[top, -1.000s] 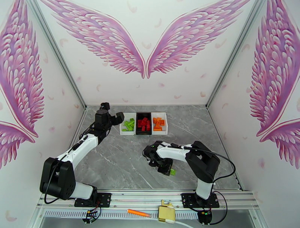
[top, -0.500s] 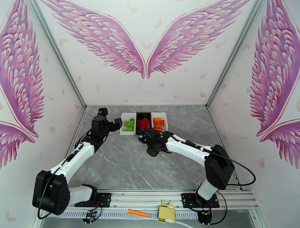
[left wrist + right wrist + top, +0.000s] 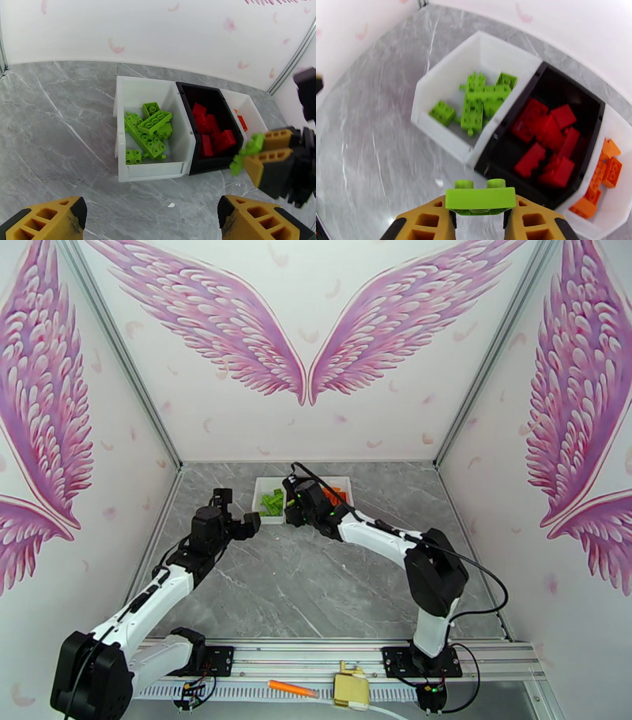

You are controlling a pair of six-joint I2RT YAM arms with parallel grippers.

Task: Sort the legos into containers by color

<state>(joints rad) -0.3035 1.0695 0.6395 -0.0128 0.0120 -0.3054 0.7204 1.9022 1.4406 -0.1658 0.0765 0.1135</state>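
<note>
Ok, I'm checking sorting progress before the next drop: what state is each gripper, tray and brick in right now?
left gripper: open, empty, hovering short of the trays.
right gripper: shut on a lime green lego.
lime green lego: held off the table, not yet binned.
first white tray: holds green legos.
black tray: holds red legos.
second white tray: holds orange legos.
</note>
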